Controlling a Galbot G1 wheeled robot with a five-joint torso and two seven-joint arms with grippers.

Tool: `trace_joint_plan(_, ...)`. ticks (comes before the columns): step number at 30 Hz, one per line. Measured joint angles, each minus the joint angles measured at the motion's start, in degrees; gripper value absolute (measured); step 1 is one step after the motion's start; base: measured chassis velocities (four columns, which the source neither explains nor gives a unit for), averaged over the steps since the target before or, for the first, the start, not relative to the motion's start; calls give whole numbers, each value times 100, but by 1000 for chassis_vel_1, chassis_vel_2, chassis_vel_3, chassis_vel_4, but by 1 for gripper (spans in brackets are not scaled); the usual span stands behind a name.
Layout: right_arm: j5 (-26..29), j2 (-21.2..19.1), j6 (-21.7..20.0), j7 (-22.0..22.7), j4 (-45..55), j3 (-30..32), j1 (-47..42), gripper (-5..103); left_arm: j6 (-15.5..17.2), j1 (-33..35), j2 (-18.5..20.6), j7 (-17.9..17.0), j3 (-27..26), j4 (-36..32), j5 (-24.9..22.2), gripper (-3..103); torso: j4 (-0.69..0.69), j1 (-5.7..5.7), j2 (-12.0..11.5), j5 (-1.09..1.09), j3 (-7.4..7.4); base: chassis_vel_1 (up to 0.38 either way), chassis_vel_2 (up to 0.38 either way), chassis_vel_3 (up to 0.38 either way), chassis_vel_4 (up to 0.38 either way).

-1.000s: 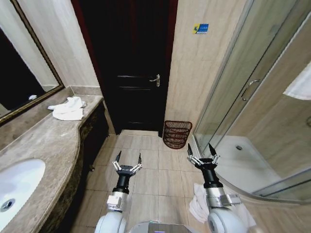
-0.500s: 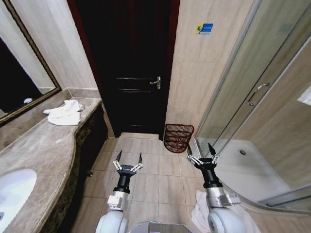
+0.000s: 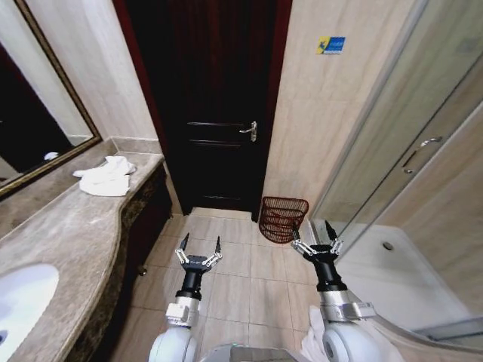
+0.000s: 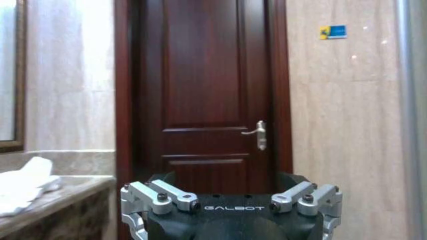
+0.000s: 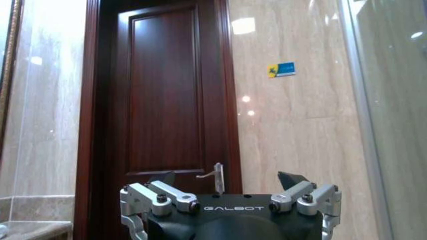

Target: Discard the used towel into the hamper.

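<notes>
With the left gripper (image 3: 198, 247) and right gripper (image 3: 316, 232) both spread wide and empty, the crumpled white cloth towel (image 3: 106, 178) lies on the marble counter well apart from the round red-brown wire hamper (image 3: 283, 219), so a shallow grasp risks dropping trailing folds short of it.

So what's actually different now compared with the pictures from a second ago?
Only the camera's view shifted: the whole scene slid, so the robot has turned or driven a little; nothing in the room moved. The left gripper and right gripper stay open, held out empty over the floor. The white towel still lies on the counter, and the hamper still stands beside the door.
</notes>
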Motion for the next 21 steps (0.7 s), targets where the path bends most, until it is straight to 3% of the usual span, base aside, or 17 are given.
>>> trace_joint_plan(21, 81, -13, -86, -45, 7, 63, 10, 100, 98, -7, 0, -144, -62, -38, -1, 100, 0, 2, 0, 0, 0, 116, 111, 114, 107)
